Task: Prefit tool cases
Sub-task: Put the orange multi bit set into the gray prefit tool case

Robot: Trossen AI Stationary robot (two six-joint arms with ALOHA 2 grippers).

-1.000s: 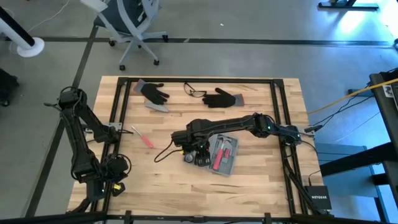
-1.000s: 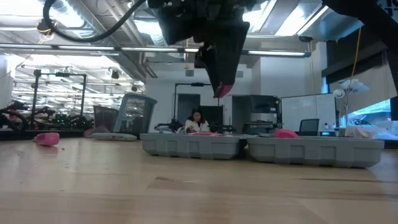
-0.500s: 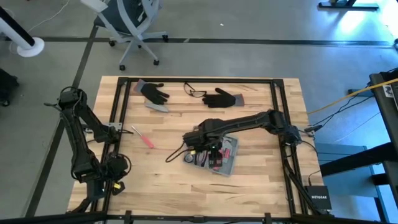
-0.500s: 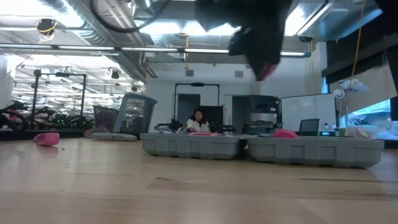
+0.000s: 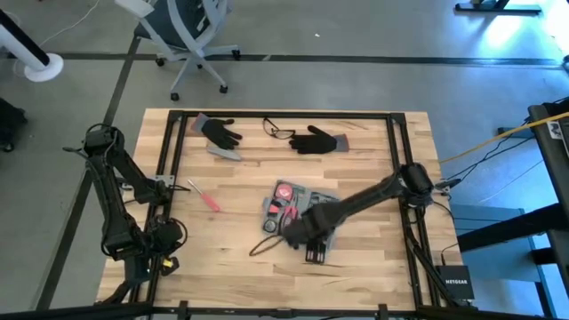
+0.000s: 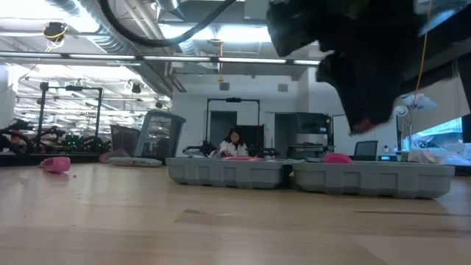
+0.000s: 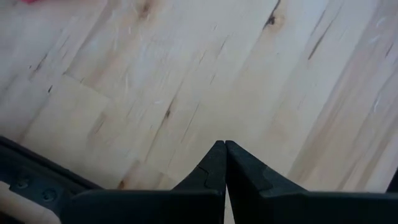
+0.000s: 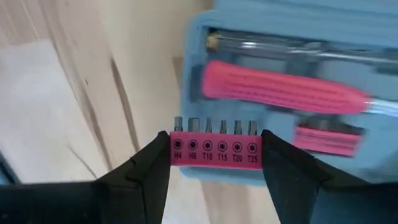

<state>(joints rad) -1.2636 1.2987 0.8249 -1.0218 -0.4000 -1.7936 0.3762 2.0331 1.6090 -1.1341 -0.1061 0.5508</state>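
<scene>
Right fingers (image 8: 216, 155) clamp a red bit holder (image 8: 215, 150) over the tool case (image 8: 292, 37); left fingers (image 7: 224, 163) together.

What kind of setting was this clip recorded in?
Probably a robotics lab or open workshop: a wooden butcher-block table in a black metal frame on a bare concrete floor, and, beyond it, ceiling strip lights, whiteboards and a person at a desk.
</scene>
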